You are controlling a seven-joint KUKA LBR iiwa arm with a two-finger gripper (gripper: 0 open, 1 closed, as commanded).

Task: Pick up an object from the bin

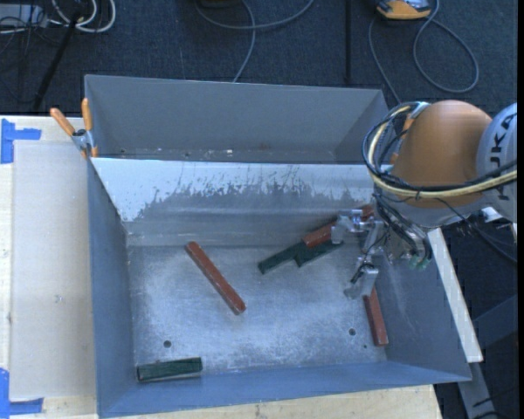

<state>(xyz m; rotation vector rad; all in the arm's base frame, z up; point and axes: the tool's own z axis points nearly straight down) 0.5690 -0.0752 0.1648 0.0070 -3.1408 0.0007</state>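
Note:
My gripper (364, 273) hangs low at the right side of the bin, under the arm's wrist. Just below it a short red-brown stick (376, 316) lies along the foot of the right wall, its upper end close to the gripper's tip. To the gripper's left lies a dark green bar with a red-brown end (295, 251), slanting up towards the gripper. I see nothing held in the gripper.
A longer red-brown stick (215, 278) lies slanted on the floor left of centre. A dark green flat block (168, 370) rests at the front left corner. The arm's wrist hangs over the right wall.

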